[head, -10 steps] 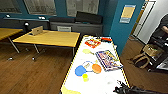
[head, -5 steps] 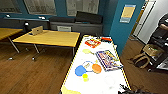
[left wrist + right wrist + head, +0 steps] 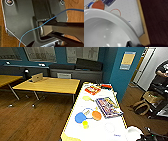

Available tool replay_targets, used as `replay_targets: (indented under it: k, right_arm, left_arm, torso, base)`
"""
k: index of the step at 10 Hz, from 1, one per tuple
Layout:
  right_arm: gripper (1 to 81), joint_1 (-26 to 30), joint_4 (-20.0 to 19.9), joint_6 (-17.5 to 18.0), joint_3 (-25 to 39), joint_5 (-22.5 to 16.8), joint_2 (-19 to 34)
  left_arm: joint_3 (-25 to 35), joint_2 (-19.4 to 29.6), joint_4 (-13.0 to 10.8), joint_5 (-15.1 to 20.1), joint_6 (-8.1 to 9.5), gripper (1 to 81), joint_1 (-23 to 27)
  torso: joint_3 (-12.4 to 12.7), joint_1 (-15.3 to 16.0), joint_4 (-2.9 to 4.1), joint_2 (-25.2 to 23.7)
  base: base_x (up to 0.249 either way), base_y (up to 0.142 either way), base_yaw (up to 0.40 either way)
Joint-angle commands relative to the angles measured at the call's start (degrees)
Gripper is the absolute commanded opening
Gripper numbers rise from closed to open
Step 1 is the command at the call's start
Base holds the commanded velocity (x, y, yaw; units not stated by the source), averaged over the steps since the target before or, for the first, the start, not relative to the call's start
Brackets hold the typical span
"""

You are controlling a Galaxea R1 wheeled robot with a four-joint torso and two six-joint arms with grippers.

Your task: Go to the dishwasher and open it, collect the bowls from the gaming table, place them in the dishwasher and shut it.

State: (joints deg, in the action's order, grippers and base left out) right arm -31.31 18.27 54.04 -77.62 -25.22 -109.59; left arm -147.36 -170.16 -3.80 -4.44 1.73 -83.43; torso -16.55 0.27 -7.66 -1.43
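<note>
Right tool grips the glossy white ceramic bowl by its rim, above the white pale-yellow-edged surface; rim-only hold could slip.

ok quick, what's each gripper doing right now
left: cannot be told.
right: at the white bowl over the gaming table; grip cannot be told.

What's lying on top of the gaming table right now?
On the gaming table: a blue paddle, an orange paddle, a small yellow piece, a colourful game box and a red box. A white bowl covers its near right corner.
</note>
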Motion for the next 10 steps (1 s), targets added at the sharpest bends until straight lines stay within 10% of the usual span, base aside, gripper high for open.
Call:
replay_targets:
  k: [1, 5, 10]
  right_arm:
    - [1.0, -9.7, 7.4, 0.6, 12.3, 1.9, 17.5]
    - [1.0, -31.0, 8.9, 0.4, 1.0, 24.9, 11.9]
    - [1.0, -43.4, 13.5, 0.2, -11.0, 36.3, -3.7]
  left_arm:
    - [3.8, 2.4, -0.7, 3.7, -0.06, 81.1, 1.7]
    - [22.4, 15.4, -0.6, 3.6, 0.20, 81.1, 3.8]
    - [44.0, 32.3, 0.1, 0.5, 0.99, 81.1, 7.5]
  torso:
    - [0.0, 0.0, 0.00, 0.0]
    - [0.0, 0.0, 0.00, 0.0]
    - [0.0, 0.0, 0.00, 0.0]
  base:
    - [0.000, 0.000, 0.000]
    - [0.000, 0.000, 0.000]
    - [0.000, 0.000, 0.000]
